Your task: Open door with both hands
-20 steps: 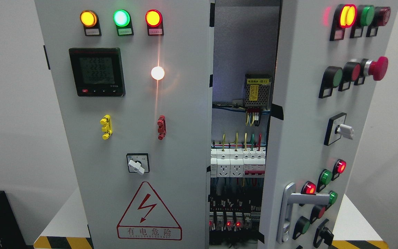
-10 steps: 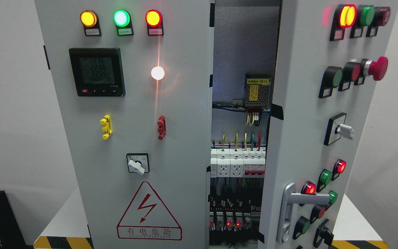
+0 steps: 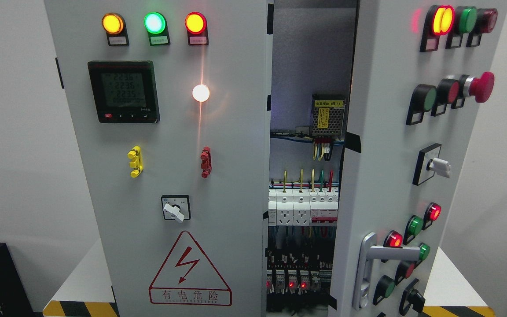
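With neither hand in view, so their state cannot be told, the right door (image 3: pixel 385 145) stands ajar, its handle (image 3: pixel 370 268) nearest and wiring (image 3: pixel 302 198) beyond, so a blind reach risks bumping the red push button (image 3: pixel 482 86).

Robot body: none of it in frame.
Neither arm nor either hand shows in the head view, so casing colour, shape, cables, screws and markings cannot be told.
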Controlling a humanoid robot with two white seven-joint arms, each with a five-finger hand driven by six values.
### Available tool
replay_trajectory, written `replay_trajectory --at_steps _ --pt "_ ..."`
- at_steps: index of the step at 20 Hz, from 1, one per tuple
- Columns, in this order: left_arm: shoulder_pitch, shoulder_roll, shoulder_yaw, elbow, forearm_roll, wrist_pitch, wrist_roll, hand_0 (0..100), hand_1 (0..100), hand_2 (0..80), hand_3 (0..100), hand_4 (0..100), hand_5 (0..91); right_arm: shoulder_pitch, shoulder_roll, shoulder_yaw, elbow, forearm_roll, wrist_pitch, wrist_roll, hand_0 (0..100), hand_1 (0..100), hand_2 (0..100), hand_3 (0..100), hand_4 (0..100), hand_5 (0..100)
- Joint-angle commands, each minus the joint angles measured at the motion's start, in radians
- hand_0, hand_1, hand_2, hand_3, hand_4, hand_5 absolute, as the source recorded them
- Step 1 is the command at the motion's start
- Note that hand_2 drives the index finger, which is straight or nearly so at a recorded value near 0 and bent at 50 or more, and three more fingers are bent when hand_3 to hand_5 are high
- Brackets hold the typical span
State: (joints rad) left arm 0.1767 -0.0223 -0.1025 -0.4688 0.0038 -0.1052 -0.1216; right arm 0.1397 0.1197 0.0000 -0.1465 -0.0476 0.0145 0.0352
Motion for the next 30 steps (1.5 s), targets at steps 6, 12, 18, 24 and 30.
replay_trajectory --at_steps 6,12,18,24,30 --pt "0.041 0.163 -0.187 -0.681 0.105 -0.001 -0.006 0 0 0.0 0 0 0.0 0.001 0.0 0.005 -0.001 0.0 -0.001 0.0 0 0 0 0 0 0" --pt "0.041 0.413 -0.356 -1.02 0.347 -0.001 -0.015 0 0 0.0 0 0 0.0 0.0 0.0 0.005 0.001 0.0 -0.001 0.0 0 0 0 0 0 0" --pt "0.067 0.611 -0.394 -1.273 0.456 -0.013 -0.016 0 0 0.0 0 0 0.0 0.0 0.0 0.005 0.001 0.0 -0.001 0.0 0 0 0 0 0 0" --pt "0.053 0.792 -0.414 -1.409 0.493 -0.132 -0.016 0 0 0.0 0 0 0.0 0.001 0.0 0.005 -0.001 0.0 -0.001 0.0 0 0 0 0 0 0" --pt "-0.066 0.872 -0.468 -1.498 0.642 -0.143 -0.016 0 0 0.0 0 0 0.0 0.0 0.0 0.005 -0.001 0.0 -0.001 0.0 0 0 0 0 0 0"
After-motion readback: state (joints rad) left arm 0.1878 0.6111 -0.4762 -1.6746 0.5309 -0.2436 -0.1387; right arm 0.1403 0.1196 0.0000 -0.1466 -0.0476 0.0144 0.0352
